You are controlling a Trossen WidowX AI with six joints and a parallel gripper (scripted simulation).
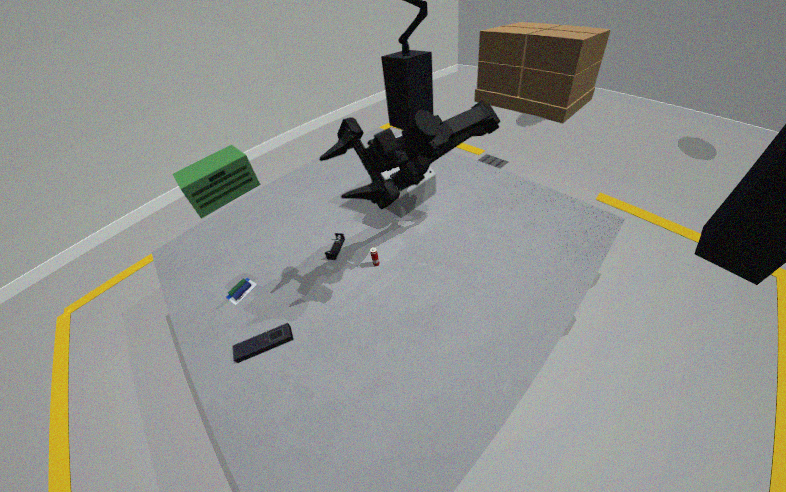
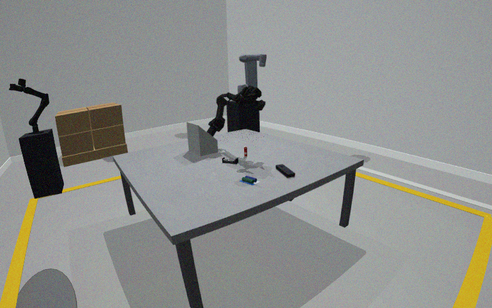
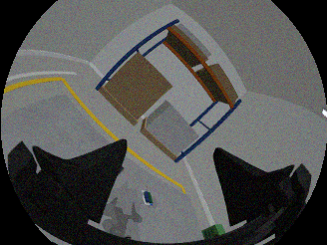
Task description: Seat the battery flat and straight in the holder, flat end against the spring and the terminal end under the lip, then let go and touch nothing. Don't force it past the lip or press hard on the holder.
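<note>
The red battery [image 1: 374,258] [image 2: 245,151] stands upright on the table; which end is up is too small to tell. The black holder [image 1: 334,247] [image 2: 230,161] lies a short way from it, open side up, with nothing seen in it. The spring and the lip cannot be told apart at this size. My gripper [image 1: 331,176] [image 2: 262,99] [image 3: 172,149] is wide open and empty, raised high above the table and pointing outward. Neither the battery nor the holder can be made out in the wrist view.
A green and a blue cell [image 1: 240,289] [image 2: 248,179] [image 3: 148,197] lie side by side on a small white and blue card. A dark remote-like block [image 1: 262,342] [image 2: 285,170] lies farther out on the table. A grey angled block [image 2: 199,141] stands beside my arm's base.
</note>
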